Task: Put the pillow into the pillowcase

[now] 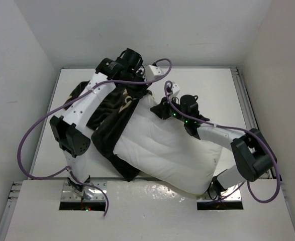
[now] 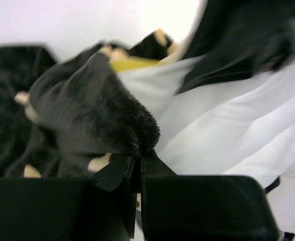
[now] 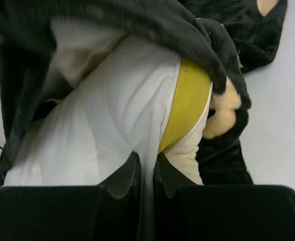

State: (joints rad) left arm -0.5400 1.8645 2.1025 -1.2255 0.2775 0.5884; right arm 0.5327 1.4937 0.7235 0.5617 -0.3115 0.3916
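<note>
**Left claw** (image 2: 138,161): two black fingers pressed together on a fold of the soft black fabric pillowcase (image 2: 94,108), which is printed with tan flower motifs. The pinched fold bulges just beyond the fingertips.

**Right claw** (image 3: 147,168): two black fingers pinching a ridge of the plump white quilted pillow (image 3: 117,110), just left of the yellow trim strip (image 3: 187,98) on the pillow's edge. Black fabric drapes over this corner from the far side.

**Count:** one pillow, one pillowcase, two arms, two claws, two purple cables (image 1: 19,150).

**Pose, overhead view:**
- The left arm (image 1: 89,103) rises from its base at the near left and bends at a black elbow. It reaches far and to the right, bringing the left claw (image 1: 139,85) onto the pillowcase (image 1: 114,113) at the far centre.
- The right arm (image 1: 215,134) folds at a black elbow near the right edge and stretches low to the left. This sets the right claw (image 1: 160,108) on the pillow's far edge, near the left claw.

**Position of the work:**
- The pillow (image 1: 167,150) lies diagonally across the middle of the white table (image 1: 212,85), with its near-right corner reaching the near edge.
- The pillowcase is bunched at the left and far left, covering the pillow's left side and far-left corner.
- How far the pillow sits inside the case cannot be told.
</note>
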